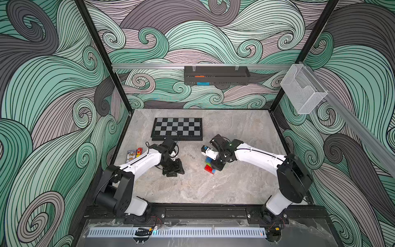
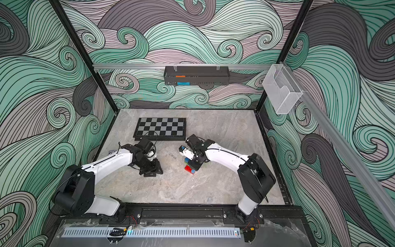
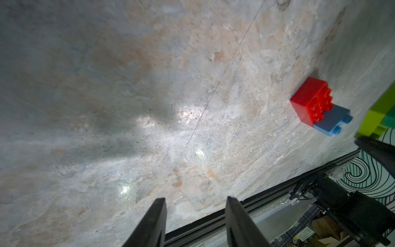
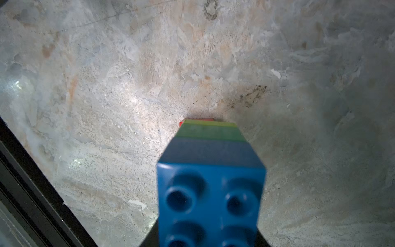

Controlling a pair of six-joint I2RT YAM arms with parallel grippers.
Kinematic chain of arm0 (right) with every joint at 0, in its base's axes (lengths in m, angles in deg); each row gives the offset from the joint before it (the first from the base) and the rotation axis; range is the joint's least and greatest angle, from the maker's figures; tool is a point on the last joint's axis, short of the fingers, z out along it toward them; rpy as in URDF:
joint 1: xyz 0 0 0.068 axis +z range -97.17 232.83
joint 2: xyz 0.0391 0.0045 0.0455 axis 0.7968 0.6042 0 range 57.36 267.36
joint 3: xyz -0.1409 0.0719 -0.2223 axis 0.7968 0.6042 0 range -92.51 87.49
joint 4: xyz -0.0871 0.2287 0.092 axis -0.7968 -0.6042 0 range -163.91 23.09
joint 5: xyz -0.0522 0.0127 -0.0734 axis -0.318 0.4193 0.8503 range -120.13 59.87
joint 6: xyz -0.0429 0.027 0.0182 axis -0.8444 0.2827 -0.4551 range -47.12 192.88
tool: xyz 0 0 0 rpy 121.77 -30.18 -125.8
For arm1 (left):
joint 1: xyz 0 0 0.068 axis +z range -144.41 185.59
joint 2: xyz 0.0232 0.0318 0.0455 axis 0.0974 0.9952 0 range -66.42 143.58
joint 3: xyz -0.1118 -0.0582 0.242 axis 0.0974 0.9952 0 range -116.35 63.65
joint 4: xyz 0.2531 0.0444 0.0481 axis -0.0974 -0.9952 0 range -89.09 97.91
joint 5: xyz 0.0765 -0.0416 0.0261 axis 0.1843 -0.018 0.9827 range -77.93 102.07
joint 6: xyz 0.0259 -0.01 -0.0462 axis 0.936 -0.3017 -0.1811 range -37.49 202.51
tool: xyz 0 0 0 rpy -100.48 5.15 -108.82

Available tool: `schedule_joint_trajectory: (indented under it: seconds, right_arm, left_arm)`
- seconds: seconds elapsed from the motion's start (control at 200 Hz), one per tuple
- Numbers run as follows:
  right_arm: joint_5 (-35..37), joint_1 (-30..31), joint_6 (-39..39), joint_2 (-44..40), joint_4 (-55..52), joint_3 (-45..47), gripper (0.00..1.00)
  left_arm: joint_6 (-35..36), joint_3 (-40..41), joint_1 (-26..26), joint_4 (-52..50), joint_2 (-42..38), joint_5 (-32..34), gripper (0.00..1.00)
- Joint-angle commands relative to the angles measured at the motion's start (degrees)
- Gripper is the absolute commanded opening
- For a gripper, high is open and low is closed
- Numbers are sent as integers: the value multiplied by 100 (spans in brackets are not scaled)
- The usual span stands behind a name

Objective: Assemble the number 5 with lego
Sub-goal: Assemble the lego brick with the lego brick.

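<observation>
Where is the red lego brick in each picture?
In a top view: red brick, nearest brick, beside the right claw.
In a top view: same spot.
Left wrist: on the table, joined to the light-blue brick.
Right wrist: thin sliver past the dark-blue brick.
Shared landmark: marbled table.

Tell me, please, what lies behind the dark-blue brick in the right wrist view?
Behind the dark-blue brick come a dark-green brick, a lime-green brick's edge and a sliver of red brick. These cover the light-blue brick there; the left wrist view shows it.
</observation>
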State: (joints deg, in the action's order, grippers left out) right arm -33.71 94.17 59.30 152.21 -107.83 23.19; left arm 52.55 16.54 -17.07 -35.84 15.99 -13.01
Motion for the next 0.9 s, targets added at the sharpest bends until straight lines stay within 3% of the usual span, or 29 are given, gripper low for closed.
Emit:
schedule_joint_trajectory:
  seconds: [0.0,0.62,0.896]
  right_arm:
    - [-70,-39,-129,0,-95,100,31]
    - [-442,-47,-147,448,-29,149,31]
    - [-178,-2,-152,693,-169,90,30]
  left_arm:
    - [59,-22,-26,-113,-29,30,49]
    - [77,-3,-13,-120,7,65,49]
    - [94,-37,-12,-153,21,95,49]
